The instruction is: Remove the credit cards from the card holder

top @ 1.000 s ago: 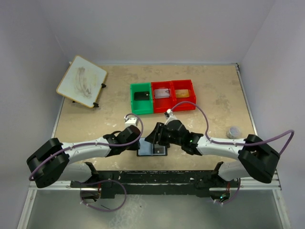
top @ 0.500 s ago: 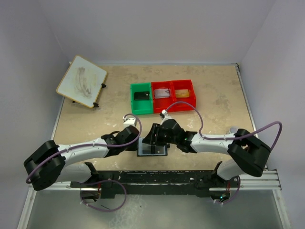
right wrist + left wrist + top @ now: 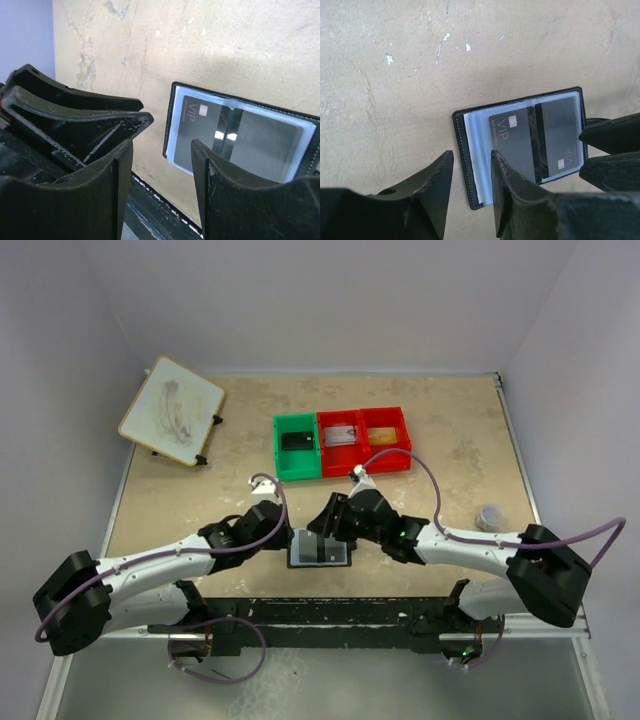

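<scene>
The card holder (image 3: 320, 549) lies spread open near the table's front edge, black outside with a pale clear sleeve inside (image 3: 520, 145) (image 3: 240, 135). Two dark credit cards marked VIP sit in its sleeves, one in each half (image 3: 512, 140) (image 3: 560, 137) (image 3: 200, 131). My left gripper (image 3: 283, 540) (image 3: 471, 156) is open. Its fingers stand on either side of the holder's left edge with a gap showing. Over the holder's other end my right gripper (image 3: 326, 527) (image 3: 160, 146) is open, with that end showing between its fingers.
A green bin (image 3: 283, 462) holding a dark card and two red bins (image 3: 385, 466) stand behind the holder. A white board (image 3: 172, 410) lies at the back left. A small grey round object (image 3: 490, 517) sits at the right. A black rail (image 3: 330, 612) runs along the near edge.
My left gripper's jaws have widened at the holder's left edge, and the left arm's elbow has swung leftward. The right arm shifted slightly. The holder stays where it was.
</scene>
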Robot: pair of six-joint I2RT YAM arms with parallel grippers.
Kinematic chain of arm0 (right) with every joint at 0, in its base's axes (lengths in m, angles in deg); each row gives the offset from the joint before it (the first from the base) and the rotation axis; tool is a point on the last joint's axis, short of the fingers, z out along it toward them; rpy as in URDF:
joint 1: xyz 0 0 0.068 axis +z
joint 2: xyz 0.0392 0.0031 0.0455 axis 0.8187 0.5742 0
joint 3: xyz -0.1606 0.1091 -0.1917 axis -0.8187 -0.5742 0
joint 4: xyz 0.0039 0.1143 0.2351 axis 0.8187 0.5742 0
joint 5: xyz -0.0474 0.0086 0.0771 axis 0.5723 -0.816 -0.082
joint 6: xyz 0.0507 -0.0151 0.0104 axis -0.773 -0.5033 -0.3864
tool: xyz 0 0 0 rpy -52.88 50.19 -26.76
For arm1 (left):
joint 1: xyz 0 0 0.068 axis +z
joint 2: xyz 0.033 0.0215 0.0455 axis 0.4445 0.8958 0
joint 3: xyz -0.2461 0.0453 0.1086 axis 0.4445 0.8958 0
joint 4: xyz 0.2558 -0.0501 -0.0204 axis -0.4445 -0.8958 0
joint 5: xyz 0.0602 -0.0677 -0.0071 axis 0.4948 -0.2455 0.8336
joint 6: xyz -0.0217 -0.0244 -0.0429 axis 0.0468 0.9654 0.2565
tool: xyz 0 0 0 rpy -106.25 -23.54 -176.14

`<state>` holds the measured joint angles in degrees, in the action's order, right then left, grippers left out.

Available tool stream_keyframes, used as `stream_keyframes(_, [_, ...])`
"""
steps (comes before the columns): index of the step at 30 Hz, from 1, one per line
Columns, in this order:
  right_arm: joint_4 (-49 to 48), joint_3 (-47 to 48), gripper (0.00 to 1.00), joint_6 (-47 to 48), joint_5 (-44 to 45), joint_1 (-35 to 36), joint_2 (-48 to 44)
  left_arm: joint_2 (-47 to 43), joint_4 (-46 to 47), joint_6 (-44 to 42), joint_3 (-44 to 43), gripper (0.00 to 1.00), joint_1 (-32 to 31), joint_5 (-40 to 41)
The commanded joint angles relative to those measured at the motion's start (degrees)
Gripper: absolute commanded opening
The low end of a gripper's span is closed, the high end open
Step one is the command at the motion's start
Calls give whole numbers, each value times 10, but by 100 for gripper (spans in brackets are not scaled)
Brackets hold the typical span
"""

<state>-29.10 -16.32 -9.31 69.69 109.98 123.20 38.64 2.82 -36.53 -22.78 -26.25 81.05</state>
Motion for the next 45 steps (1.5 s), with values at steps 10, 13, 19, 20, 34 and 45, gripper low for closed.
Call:
stream_keyframes(10, [-161,-130,56,-65,-29,0,-28,35,113,16,-2,41,-3,-78])
stream_keyframes(13, [-180,-134,55,-65,-38,0,-20,38,114,13,-1,41,-3,-82])
stream_keyframes(19, [-190,-121,51,-61,-50,-3,9,51,116,2,-4,36,-3,-93])
stream_keyframes(20, [-192,-119,51,-62,-52,-4,14,55,113,1,-5,35,-3,-95])
stream_keyframes(34, [-135,-74,49,-47,-42,-5,69,101,94,-20,5,26,-3,-83])
stream_keyframes(45, [-139,-75,44,-57,-31,-5,80,126,55,-26,15,13,-3,-35])
